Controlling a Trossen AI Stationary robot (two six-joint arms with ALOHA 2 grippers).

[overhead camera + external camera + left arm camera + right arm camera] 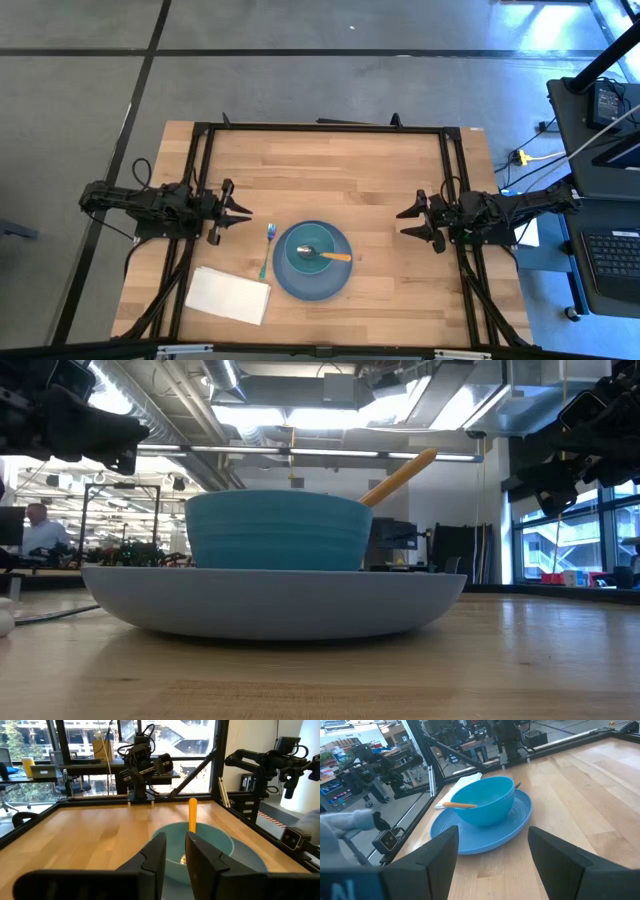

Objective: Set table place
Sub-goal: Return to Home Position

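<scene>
Place setting, from the ctr out: blue plate (312,291) sits on the worktop (330,170), approx mid-width, toward the edge at the bottom of the high view. Teal bowl (318,240) stands upright on the plate, roughly centred, w/ plate rim showing all round. Spoon (330,256) lies in the bowl: metal end down inside, orange handle resting on the rim on the right-arm side. In the low view the handle slants up above the bowl's edge.

Fork (267,250) w/ teal handle lies flat on the wood just beside the plate, on the left-arm side. Can't tell if it touches the rim. White napkin (228,294) lies flat & a bit skewed, further to that side, near the fork's handle end, apart from the plate.

Left pincer (243,218) hangs above the worktop's left side, pointing at the ctr, near the fork's other end but not touching it. Its fingers have only a narrow gap btw them, nothing held. Right pincer (402,224) mirrors it on the right side, well apart from the plate, fingers spread wide, empty.

Behind the worktop, low view: a person (38,528) seated far off in the room.
</scene>
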